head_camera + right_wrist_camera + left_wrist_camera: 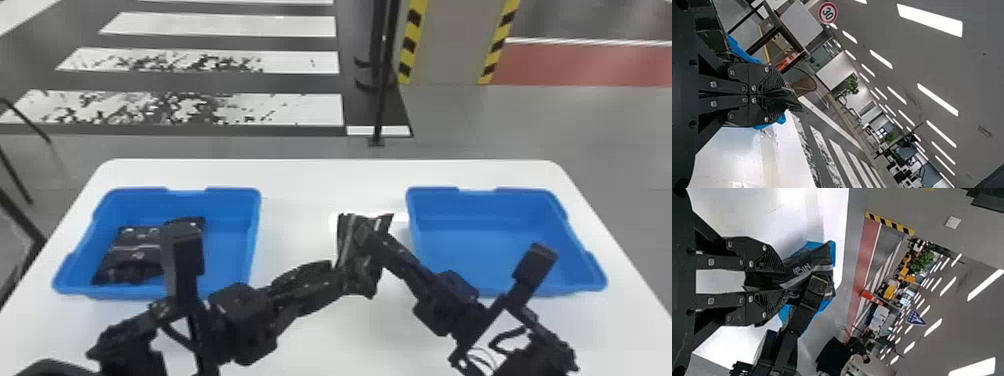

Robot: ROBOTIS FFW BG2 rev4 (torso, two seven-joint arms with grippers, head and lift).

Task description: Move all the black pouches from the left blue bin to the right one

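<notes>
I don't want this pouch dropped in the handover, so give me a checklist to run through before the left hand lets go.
1. Right hand shut on the pouch: ok, its fingers pinch an edge.
2. Left hand holding until then: not ok, its fingers are already opening.
3. Right hand's grip firm enough alone: cannot tell.
4. Pouch over the right bin: not ok, it is between the bins.
5. Left bin emptied: not ok, at least one other pouch lies in it.
</notes>
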